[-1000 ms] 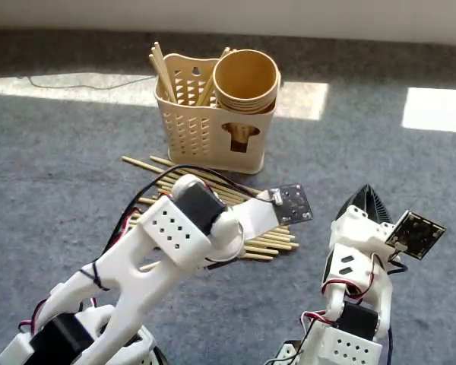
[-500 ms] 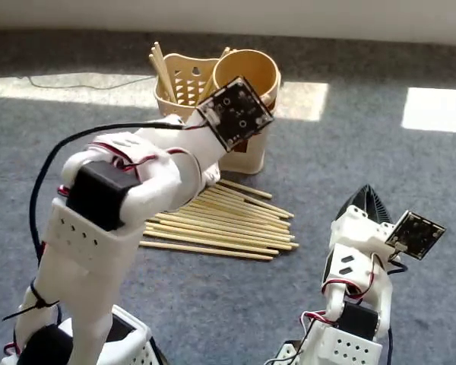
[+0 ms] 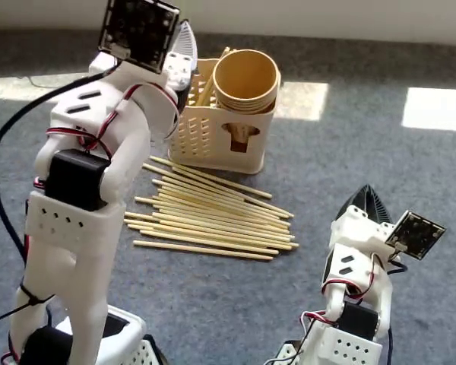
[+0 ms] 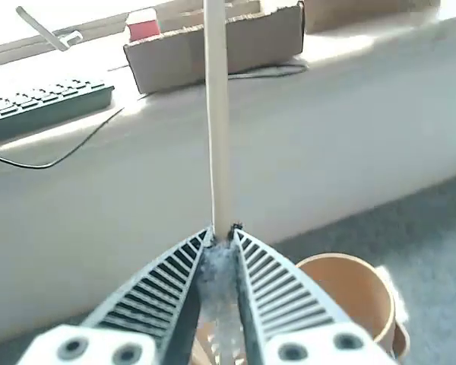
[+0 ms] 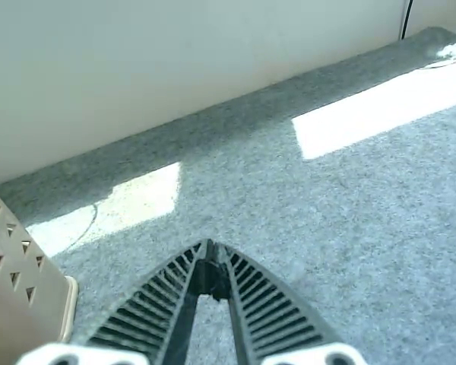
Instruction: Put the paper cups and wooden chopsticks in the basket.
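Left pincer [image 4: 222, 232] clenched on one wooden chopstick [image 4: 215, 114], raised above the basket [image 3: 213, 144].
Probably held upright to drop beside the paper cups [image 3: 247, 80]; right pincer [image 5: 207, 251] closed, empty; loose chopsticks [image 3: 213, 220] lie mid-worktop [image 3: 380, 152].

Grey carpet [image 3: 349, 152] carries everything, with sunlit patches along its far side. A slotted cream basket [image 3: 213, 141] stands upright on it. A loose fan of wooden chopsticks [image 3: 213, 222] lies flat just in front of the basket.
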Controlling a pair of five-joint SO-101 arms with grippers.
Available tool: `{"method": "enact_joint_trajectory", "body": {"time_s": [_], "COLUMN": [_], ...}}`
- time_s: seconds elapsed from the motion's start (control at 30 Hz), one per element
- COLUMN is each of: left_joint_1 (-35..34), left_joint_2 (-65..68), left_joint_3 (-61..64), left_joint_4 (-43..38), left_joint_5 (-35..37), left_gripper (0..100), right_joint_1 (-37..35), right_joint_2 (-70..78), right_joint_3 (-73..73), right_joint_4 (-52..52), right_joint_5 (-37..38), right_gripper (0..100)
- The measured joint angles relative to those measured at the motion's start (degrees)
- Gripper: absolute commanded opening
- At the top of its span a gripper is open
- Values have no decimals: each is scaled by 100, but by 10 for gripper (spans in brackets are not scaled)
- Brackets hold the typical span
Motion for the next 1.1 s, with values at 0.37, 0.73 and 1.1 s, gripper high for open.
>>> {"method": "enact_joint_trajectory", "body": {"time_s": [0.37, 0.73, 1.1], "left_joint_1": [-158, -167, -167], "left_joint_2": [9, 9, 9], "left_joint_3": [1547, 2629, 2910], "left_joint_4": [-2057, -2470, -2347], "left_joint_5": [589, 589, 589], "left_gripper": [5, 11, 77], "right_joint_1": [0, 0, 0], "right_joint_2": [0, 0, 0], "right_joint_3": [0, 0, 0], "right_joint_4": [0, 0, 0], "right_joint_5": [0, 0, 0], "right_gripper": [6, 6, 6]}}
